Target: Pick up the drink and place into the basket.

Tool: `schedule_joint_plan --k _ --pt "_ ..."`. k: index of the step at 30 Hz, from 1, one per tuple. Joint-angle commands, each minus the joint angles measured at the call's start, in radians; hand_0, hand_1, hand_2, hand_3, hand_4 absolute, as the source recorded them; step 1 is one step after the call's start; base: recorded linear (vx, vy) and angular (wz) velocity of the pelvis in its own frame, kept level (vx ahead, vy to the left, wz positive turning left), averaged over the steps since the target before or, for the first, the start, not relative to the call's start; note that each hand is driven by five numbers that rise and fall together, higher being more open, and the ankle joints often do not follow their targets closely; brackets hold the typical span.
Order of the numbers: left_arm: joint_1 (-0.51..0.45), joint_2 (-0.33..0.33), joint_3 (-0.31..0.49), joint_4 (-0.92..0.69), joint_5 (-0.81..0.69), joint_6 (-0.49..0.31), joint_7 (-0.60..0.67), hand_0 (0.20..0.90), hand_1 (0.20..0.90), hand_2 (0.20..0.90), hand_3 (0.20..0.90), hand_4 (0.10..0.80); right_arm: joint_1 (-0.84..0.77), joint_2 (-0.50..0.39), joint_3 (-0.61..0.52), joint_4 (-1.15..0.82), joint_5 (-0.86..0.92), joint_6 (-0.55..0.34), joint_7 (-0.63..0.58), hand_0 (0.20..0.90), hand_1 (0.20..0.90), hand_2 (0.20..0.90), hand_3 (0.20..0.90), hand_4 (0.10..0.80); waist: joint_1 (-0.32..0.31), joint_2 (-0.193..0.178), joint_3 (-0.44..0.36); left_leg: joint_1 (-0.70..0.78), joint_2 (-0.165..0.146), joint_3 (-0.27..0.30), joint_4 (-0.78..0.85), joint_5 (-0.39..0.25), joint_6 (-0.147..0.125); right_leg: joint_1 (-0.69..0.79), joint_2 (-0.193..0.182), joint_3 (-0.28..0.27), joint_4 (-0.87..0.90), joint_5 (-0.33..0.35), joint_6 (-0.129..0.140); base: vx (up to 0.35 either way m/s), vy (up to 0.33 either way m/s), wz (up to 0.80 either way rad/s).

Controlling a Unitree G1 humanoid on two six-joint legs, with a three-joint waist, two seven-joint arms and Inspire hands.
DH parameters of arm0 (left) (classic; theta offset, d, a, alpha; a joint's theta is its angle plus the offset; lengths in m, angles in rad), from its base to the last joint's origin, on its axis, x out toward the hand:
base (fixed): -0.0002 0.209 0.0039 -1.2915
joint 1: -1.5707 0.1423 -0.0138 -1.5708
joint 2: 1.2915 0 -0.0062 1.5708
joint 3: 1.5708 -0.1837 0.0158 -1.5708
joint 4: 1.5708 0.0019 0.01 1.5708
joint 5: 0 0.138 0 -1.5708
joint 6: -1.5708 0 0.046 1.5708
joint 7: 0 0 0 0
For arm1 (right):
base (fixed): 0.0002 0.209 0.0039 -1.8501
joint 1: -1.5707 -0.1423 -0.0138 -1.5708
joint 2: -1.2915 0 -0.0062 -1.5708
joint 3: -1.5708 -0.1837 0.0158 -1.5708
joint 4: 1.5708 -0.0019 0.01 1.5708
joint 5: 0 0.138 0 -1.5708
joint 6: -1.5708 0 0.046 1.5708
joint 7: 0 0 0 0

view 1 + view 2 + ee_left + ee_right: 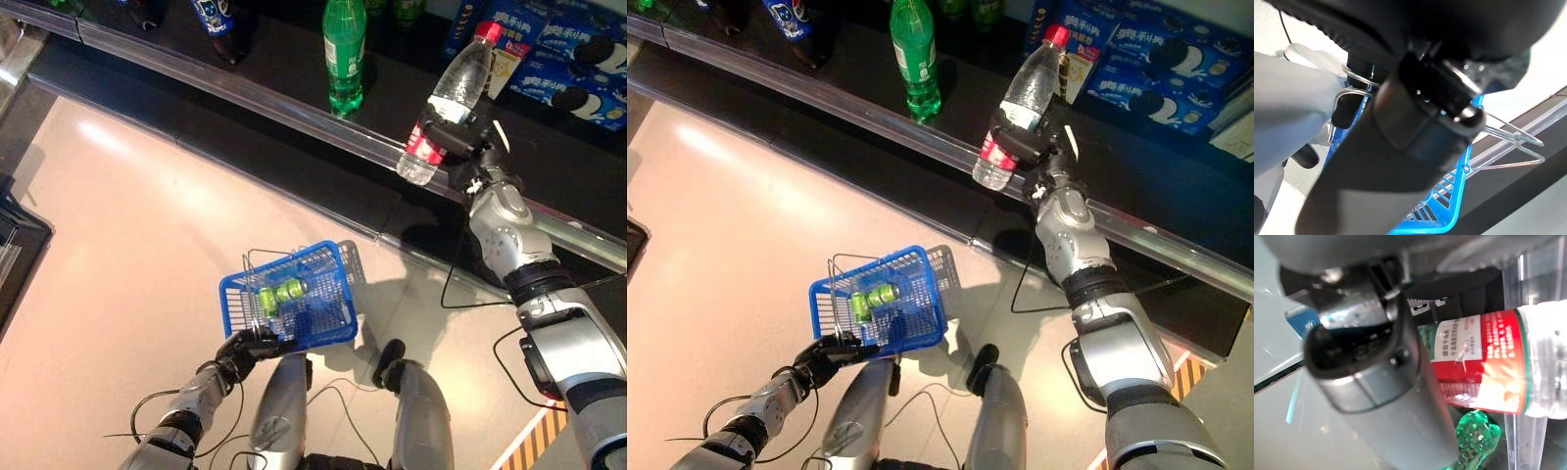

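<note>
Gripping the wire handle of the blue basket [290, 297], my left hand [243, 349] sat low at the left, fingers curled round the wire, the arm bent up from the lower left corner. One basket hung there over the pale floor [127, 225], and in it lay two green cans [279, 293], side by side and touching. Beyond the basket, a dark shelf [294, 83] with a clear front rail ran across the top of the scene. On it stood one green bottle [344, 54], upright, and the bases of dark bottles [217, 22] showed further left; I could not count those, cut off as they were. To the right, my right arm reached up and forward, and my right hand [453, 137] was wrapped round the middle of the drink [453, 98], one clear bottle with a red cap and red label. It was tilted, cap up and to the right, lifted over the shelf rail and well apart from the basket. Behind it sat blue biscuit boxes [573, 69], several, partly hidden by the bottle and my wrist.
</note>
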Motion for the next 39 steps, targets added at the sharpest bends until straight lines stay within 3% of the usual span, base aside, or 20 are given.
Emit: schedule_joint_plan --k 1,8,16,27,39 --pt "0.142 0.041 -0.033 -0.038 -0.036 -0.012 -0.066 0.300 0.300 0.300 0.200 0.100 -0.077 -0.019 -0.052 -0.263 -0.005 -0.131 0.084 0.300 0.300 0.300 0.200 0.100 -0.001 -0.013 -0.082 0.058 -0.015 0.021 0.011 -0.070 0.039 0.117 -0.017 -0.009 -0.292 0.190 0.081 0.067 0.002 -0.02" --pt "0.182 0.037 0.025 -0.021 -0.021 -0.017 -0.078 0.300 0.300 0.300 0.200 0.100 0.013 -0.021 -0.070 -0.386 -0.045 -0.107 0.091 0.300 0.300 0.300 0.200 0.100 -0.008 -0.034 -0.169 0.168 -0.007 0.051 -0.126 -0.039 0.019 0.238 -0.003 -0.019 -0.428 0.226 0.105 0.091 0.005 -0.03" --pt "0.213 0.031 0.070 -0.020 0.000 -0.004 -0.071 0.300 0.300 0.300 0.200 0.100 0.119 -0.017 -0.073 -0.505 -0.081 -0.096 0.098 0.300 0.300 0.300 0.200 0.100 -0.014 -0.063 -0.256 0.240 -0.005 0.070 -0.178 -0.036 0.019 0.320 0.000 -0.025 -0.498 0.252 0.118 0.086 0.003 0.02" --pt "0.241 0.015 0.141 -0.044 -0.080 0.015 -0.100 0.300 0.300 0.300 0.200 0.100 0.296 0.017 -0.074 -0.655 -0.145 -0.088 0.103 0.300 0.300 0.300 0.200 0.100 -0.018 -0.089 -0.377 0.337 0.005 0.105 -0.254 -0.029 0.017 0.426 0.006 -0.042 -0.574 0.271 0.135 0.097 -0.001 0.02" --pt "0.249 -0.008 0.146 -0.289 -0.303 0.036 -0.240 0.300 0.300 0.300 0.200 0.100 0.413 0.035 -0.093 -0.750 -0.222 -0.098 0.092 0.300 0.300 0.300 0.200 0.100 0.012 -0.094 -0.427 0.363 0.007 0.106 -0.270 -0.033 0.019 0.477 -0.001 -0.087 -0.611 0.285 0.144 0.014 0.002 0.10"
